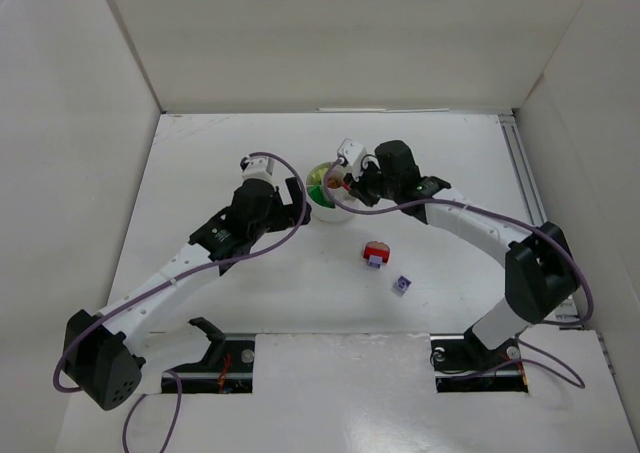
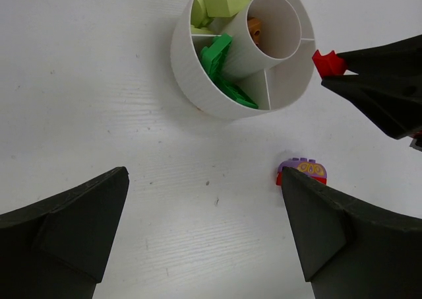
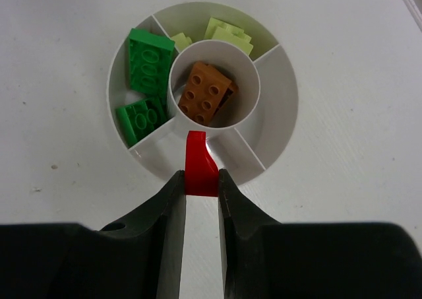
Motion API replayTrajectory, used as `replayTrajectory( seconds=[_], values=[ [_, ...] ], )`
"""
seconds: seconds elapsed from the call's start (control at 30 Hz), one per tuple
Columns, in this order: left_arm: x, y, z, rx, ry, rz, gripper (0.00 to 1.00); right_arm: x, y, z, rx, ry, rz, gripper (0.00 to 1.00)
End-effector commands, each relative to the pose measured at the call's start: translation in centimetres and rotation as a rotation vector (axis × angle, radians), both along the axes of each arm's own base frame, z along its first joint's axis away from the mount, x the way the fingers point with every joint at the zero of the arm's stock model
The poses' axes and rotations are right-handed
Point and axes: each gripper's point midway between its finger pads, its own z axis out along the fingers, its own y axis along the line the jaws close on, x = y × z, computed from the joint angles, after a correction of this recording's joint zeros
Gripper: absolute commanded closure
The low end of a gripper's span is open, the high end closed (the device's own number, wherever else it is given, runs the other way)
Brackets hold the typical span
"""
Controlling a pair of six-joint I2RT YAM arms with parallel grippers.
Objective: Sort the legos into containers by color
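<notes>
The round white dish holds dark green legos in one wedge, lime legos in another and an orange-brown lego in its centre well. My right gripper is shut on a red lego, hovering just over the dish's near rim above a bare wedge. The left wrist view shows that same red lego beside the dish. My left gripper hangs open over bare table near the dish. A purple-on-red lego lies by its right fingertip. Another purple lego lies further toward the arm bases.
White walls enclose the table on the left, back and right. A metal rail runs along the right edge. Both arms reach in from the near edge and meet at the dish, with purple cables looping over them.
</notes>
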Motion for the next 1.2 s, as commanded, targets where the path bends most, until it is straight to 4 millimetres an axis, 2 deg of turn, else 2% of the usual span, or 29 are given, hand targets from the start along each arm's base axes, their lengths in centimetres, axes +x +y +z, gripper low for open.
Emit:
replayTrajectory(
  seconds=[0.0, 0.17, 0.2, 0.37, 0.4, 0.43, 0.6, 0.67, 0.7, 0.73, 0.8, 0.83, 0.9, 0.93, 1.03, 1.07, 1.1, 1.17],
  values=[
    [0.2, 0.2, 0.2, -0.015, -0.009, 0.013, 0.0, 1.6, 1.0, 2.3, 0.027, -0.071, 0.001, 0.89],
    [0.0, 0.4, -0.3, -0.004, 0.006, 0.013, 0.0, 2.4, 1.6, 1.3, 0.016, -0.054, 0.001, 0.81],
    [0.0, 0.4, -0.3, -0.004, 0.006, 0.013, 0.0, 2.4, 1.6, 1.3, 0.016, -0.054, 0.001, 0.73],
    [0.0, 0.3, -0.6, 0.001, 0.014, 0.013, 0.0, 2.1, 1.4, 1.4, 0.017, -0.056, 0.001, 0.58],
    [-0.1, 0.2, -0.6, -0.003, 0.017, 0.006, 0.0, 2.0, 1.3, 2.0, 0.024, -0.066, 0.001, 0.56],
    [-0.1, 0.2, -0.6, -0.003, 0.017, 0.006, 0.0, 1.9, 1.2, 1.6, 0.019, -0.058, 0.001, 0.51],
    [-0.1, -0.2, -0.2, -0.017, 0.016, -0.013, 0.0, 1.3, 0.8, 2.8, 0.033, -0.08, 0.0, 0.43],
    [-0.3, -0.3, -0.3, -0.016, 0.017, -0.028, 0.0, 0.8, 0.5, 3.0, 0.032, -0.078, 0.0, 0.43],
    [-0.4, -0.5, -0.3, -0.021, 0.021, -0.039, 0.0, 0.3, 0.1, 2.3, 0.015, -0.067, 0.005, 0.42],
    [-0.4, -0.5, -0.3, -0.021, 0.021, -0.039, 0.0, -0.2, -0.3, 3.0, 0.015, -0.08, 0.01, 0.42],
    [-0.5, -1.0, -0.1, -0.037, 0.021, -0.06, 0.0, -1.0, -1.3, 2.5, -0.001, -0.063, 0.012, 0.4],
    [-0.5, -1.0, -0.1, -0.037, 0.021, -0.061, 0.0, -2.3, -2.3, 1.7, -0.025, -0.035, 0.005, 0.39],
    [-0.7, -1.1, -0.4, -0.036, 0.022, -0.077, 0.0, -3.6, -3.8, 0.6, -0.072, -0.01, -0.007, 0.38],
    [-0.8, -1.3, -0.7, -0.04, 0.027, -0.087, 0.0, -5.3, -5.1, -0.7, -0.107, 0.031, -0.014, 0.36],
    [-1.0, -1.7, -0.8, -0.056, 0.025, -0.107, 0.0, -8.0, -6.8, -2.6, -0.147, 0.105, -0.018, 0.33],
    [-0.9, -1.7, -1.0, -0.051, 0.032, -0.107, 0.0, -9.5, -7.8, -3.7, -0.165, 0.151, -0.025, 0.33],
    [-0.9, -2.0, -0.8, -0.062, 0.025, -0.117, 0.0, -10.2, -8.3, -4.2, -0.177, 0.167, -0.024, 0.32],
    [-1.1, -2.1, -1.6, -0.056, 0.045, -0.124, 0.0, -11.8, -9.3, -5.4, -0.202, 0.222, -0.052, 0.3]
  ],
)
